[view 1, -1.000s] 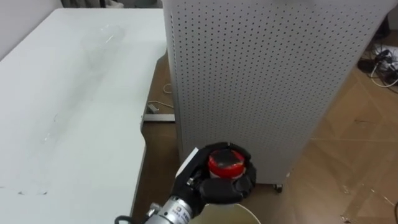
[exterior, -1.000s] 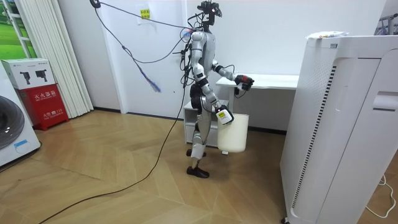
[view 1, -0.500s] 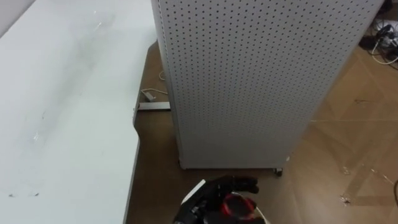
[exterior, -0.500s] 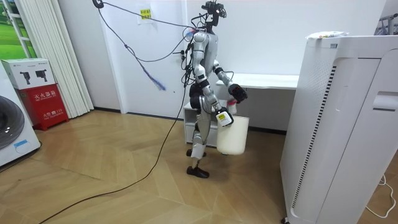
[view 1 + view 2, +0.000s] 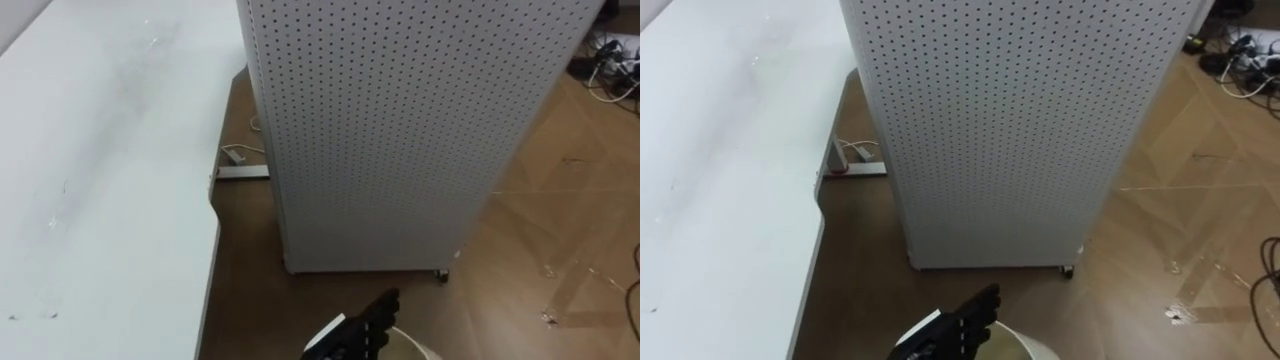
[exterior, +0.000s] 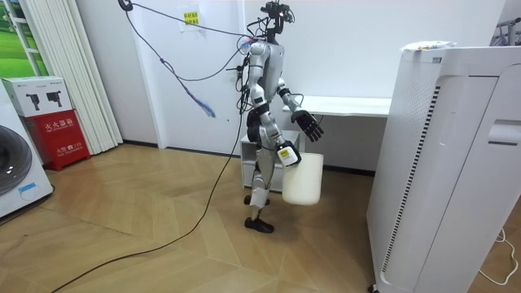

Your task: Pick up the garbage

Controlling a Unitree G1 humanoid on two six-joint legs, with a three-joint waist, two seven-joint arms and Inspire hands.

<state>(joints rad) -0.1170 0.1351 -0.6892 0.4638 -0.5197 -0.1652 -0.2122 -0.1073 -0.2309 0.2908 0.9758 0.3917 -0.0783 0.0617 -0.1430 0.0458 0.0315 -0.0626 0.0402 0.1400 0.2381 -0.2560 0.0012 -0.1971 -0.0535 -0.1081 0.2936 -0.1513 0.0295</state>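
Note:
My left hand (image 5: 358, 332) reaches in at the bottom edge, fingers straight and open, with nothing in it. It hovers just above the rim of a white bin (image 5: 412, 347), whose pale inside (image 5: 1008, 350) shows beside the fingers. In the room view the left hand (image 6: 308, 124) is spread open above the bin (image 6: 303, 181). The bin hangs off the floor from my right hand (image 6: 286, 153) at my side, which is shut on its rim. I stand beside the white table (image 6: 350, 106).
A tall white perforated cabinet (image 5: 400, 130) on small wheels stands straight ahead. The white table (image 5: 100, 180) lies to my left. A cable and bracket (image 5: 240, 168) lie on the wooden floor between them, more cables (image 5: 612, 72) at far right. A large white unit (image 6: 456, 163) stands on the room view's right.
My left hand, shut on a red-topped object a second ago, has dropped to the bin's mouth and opened; the object has left it. The eye views have tipped downward.

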